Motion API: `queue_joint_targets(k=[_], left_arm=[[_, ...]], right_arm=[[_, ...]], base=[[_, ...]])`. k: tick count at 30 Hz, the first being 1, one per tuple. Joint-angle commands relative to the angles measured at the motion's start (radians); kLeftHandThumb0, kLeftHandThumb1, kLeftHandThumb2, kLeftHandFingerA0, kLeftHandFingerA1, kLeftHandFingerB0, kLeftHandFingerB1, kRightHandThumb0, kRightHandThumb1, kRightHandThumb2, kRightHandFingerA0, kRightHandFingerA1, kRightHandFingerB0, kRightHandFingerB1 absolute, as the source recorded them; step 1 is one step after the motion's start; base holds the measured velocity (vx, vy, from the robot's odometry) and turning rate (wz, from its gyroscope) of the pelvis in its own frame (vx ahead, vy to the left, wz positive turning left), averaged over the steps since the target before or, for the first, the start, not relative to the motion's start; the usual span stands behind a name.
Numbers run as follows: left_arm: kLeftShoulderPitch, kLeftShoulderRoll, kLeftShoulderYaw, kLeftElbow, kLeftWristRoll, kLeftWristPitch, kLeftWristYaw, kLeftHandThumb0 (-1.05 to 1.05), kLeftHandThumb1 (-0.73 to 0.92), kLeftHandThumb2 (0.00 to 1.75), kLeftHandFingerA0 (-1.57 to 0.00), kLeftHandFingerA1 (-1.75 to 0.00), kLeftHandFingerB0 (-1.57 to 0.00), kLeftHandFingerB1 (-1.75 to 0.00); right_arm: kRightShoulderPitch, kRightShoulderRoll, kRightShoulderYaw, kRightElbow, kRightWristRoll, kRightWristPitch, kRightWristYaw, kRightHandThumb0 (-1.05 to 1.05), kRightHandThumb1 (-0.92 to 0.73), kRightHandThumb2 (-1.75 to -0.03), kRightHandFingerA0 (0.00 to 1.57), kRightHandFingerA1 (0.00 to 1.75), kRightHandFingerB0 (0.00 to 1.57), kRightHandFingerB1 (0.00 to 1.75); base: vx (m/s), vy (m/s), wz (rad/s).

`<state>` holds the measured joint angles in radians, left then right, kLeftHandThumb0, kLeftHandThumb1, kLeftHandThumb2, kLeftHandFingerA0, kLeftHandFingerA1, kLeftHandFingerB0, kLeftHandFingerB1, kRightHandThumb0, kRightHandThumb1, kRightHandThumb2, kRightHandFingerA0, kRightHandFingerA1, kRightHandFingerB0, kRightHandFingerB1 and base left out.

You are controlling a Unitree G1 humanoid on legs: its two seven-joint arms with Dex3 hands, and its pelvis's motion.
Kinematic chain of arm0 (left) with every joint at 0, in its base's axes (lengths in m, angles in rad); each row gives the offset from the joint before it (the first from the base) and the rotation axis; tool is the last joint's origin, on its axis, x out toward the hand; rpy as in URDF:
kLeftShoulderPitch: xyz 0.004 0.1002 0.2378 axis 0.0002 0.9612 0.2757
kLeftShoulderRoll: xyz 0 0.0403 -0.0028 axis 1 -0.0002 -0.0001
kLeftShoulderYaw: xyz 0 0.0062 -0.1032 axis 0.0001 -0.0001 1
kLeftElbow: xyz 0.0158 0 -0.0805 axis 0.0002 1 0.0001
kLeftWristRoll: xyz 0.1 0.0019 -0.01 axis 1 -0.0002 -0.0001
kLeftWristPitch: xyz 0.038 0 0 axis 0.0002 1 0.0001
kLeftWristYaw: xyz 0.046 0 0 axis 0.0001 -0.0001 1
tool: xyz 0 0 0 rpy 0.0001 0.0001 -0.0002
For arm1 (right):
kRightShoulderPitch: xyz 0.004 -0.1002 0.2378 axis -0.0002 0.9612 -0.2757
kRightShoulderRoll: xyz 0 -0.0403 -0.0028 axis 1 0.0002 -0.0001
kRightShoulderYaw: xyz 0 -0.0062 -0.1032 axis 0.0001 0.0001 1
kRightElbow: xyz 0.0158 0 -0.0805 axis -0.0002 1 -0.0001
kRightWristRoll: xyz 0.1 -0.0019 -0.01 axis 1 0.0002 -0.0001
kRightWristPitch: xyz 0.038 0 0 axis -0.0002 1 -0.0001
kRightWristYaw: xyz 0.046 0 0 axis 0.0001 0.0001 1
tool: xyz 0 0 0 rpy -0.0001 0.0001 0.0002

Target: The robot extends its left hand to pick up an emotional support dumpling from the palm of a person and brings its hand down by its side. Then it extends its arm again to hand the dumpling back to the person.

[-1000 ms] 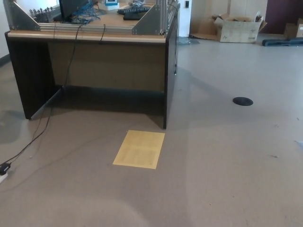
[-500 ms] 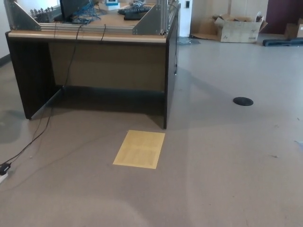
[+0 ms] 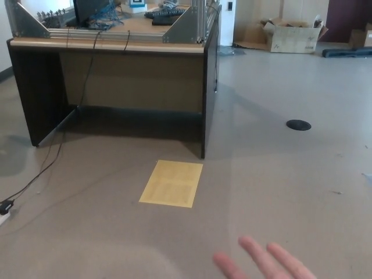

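From my remote seat I see neither robot hand in the head view, so I cannot say if left or right is spread, pressed together or pinching something. Both are out of frame, prob. low at the sides.

What shows is a person's hand (image 3: pixel 264 264) at the bottom edge, a bit right of centre. Its fingers point up and to the left in the picture, apart from each other, and the palm is mostly cut off by the frame edge. I see no dumpling on it; the part of the palm where it could lie is hidden, so I cannot tell where the dumpling is.

The relation that counts, in my judgement: the person's hand is close in front of the robot and slightly to its right side, so the left arm must reach forward and a little across the body to meet it. By side alone the right arm looks nearer, but the task names the left.

Surface and room: grey-beige floor (image 3: pixel 279 174), smooth, w/ a yellow sheet (image 3: pixel 171 183) lying flat farther out from the person's hand, to the left. Beyond it stands a dark bench (image 3: pixel 133 81) w/ metal frame and cables on top; a black cable (image 3: pixel 40 168) runs down to the floor at far left. A round black floor cap (image 3: pixel 298 124) and a cardboard box (image 3: pixel 293 36) are well apart, far right.
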<state>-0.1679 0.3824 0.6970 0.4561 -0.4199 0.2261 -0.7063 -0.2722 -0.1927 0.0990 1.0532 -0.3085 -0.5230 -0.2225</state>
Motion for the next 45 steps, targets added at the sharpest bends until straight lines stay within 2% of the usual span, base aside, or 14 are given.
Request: queue_joint_targets(k=[1,6,7,9,11,15,16,19,22,32,34,36,44,45], left_arm=[[-0.144,0.111,-0.032,-0.281,-0.115,0.119,0.052,-0.12,0.84,0.62,-0.73,-1.65,-0.77,-1.14],[-0.249,0.132,-0.116,-0.443,-0.104,0.172,0.095,-0.16,0.80,0.62,-0.74,-1.63,-0.80,-1.12],[-0.409,0.161,-0.261,-0.540,-0.055,0.136,0.038,-0.25,0.71,0.73,-0.84,-1.44,-0.86,-1.04],[-0.426,0.167,-0.280,-0.555,-0.052,0.137,0.038,-0.25,0.71,0.73,-0.84,-1.44,-0.86,-1.04],[-0.627,0.167,-0.446,-0.606,0.021,0.132,0.016,-0.08,0.75,0.67,-0.81,-1.49,-0.86,-1.12],[-0.650,0.173,-0.475,-0.614,0.013,0.148,0.027,-0.08,0.75,0.67,-0.81,-1.49,-0.86,-1.12],[-0.706,0.147,-0.549,-0.617,0.039,0.145,0.012,-0.14,0.73,0.65,-0.86,-1.36,-0.91,-0.93],[-0.908,0.044,-0.806,-0.634,0.113,0.186,-0.006,-0.10,0.68,0.76,-0.81,-1.45,-0.88,-0.97],[-0.950,0.013,-0.868,-0.623,0.130,0.179,-0.011,-0.06,0.69,0.77,-0.83,-1.33,-0.87,-0.94],[-1.054,-0.054,-1.117,-0.657,0.195,0.223,-0.035,-0.14,0.71,0.70,-0.86,-1.40,-0.89,-0.99],[-1.040,-0.089,-1.234,-0.703,0.232,0.226,-0.053,-0.14,0.62,0.84,-0.84,-1.46,-0.86,-1.10],[-1.028,-0.092,-1.266,-0.720,0.247,0.233,-0.052,-0.17,0.65,0.79,-0.83,-1.45,-0.83,-1.12],[-0.998,-0.111,-1.348,-0.766,0.293,0.273,-0.063,-0.11,0.72,0.70,-0.80,-1.37,-0.82,-1.00],[-0.993,-0.109,-1.392,-0.744,0.303,0.251,-0.101,-0.08,0.68,0.71,-0.81,-1.21,-0.83,-0.93]], right_arm=[[0.030,-0.001,-0.007,-0.001,0.017,-0.003,-0.007,-0.25,-0.60,-0.58,0.86,0.57,0.71,0.50],[0.033,-0.008,-0.015,0.004,0.020,-0.019,-0.012,-0.24,-0.60,-0.57,0.84,0.58,0.71,0.50],[0.032,-0.008,-0.018,-0.005,0.022,-0.009,-0.015,-0.25,-0.59,-0.58,0.85,0.55,0.72,0.50],[0.032,-0.008,-0.019,-0.007,0.022,-0.007,-0.016,-0.25,-0.59,-0.58,0.85,0.55,0.72,0.50],[-0.005,-0.015,-0.031,0.003,0.029,-0.002,-0.017,-0.24,-0.59,-0.57,0.87,0.58,0.72,0.50],[-0.004,-0.015,-0.032,0.002,0.027,-0.004,-0.017,-0.24,-0.59,-0.57,0.87,0.58,0.72,0.50],[0.005,-0.011,-0.030,-0.002,0.024,-0.007,-0.017,-0.25,-0.60,-0.58,0.87,0.58,0.71,0.50],[0.009,-0.010,-0.023,-0.007,0.011,-0.003,-0.021,-0.26,-0.60,-0.58,0.86,0.56,0.72,0.50],[0.007,-0.009,-0.023,-0.014,0.010,0.008,-0.019,-0.25,-0.60,-0.58,0.84,0.54,0.72,0.49],[0.000,-0.019,-0.022,-0.015,0.012,-0.004,0.000,-0.26,-0.60,-0.58,0.83,0.54,0.72,0.49],[-0.017,-0.014,-0.018,-0.009,0.012,0.006,0.011,-0.26,-0.62,-0.58,0.85,0.54,0.72,0.49],[-0.014,-0.008,-0.017,-0.006,0.015,-0.003,0.014,-0.28,-0.61,-0.59,0.87,0.58,0.73,0.49],[-0.022,0.006,-0.010,0.007,0.013,-0.018,0.010,-0.29,-0.60,-0.58,0.87,0.60,0.74,0.50],[-0.058,-0.033,0.061,-0.012,-0.082,0.044,0.003,-0.50,-0.77,-0.64,0.65,0.62,0.60,0.38]], base=[[0.00,0.000,0.00],[0.00,0.000,0.00],[0.00,0.000,0.00],[0.01,-0.002,0.04],[0.00,0.000,0.00],[0.00,0.000,0.00],[0.00,0.000,0.00],[0.00,0.000,0.00],[0.00,0.000,0.00],[0.00,0.000,0.00],[0.00,0.000,0.00],[0.00,0.000,0.00],[0.00,0.000,0.00],[0.00,0.000,0.00]])
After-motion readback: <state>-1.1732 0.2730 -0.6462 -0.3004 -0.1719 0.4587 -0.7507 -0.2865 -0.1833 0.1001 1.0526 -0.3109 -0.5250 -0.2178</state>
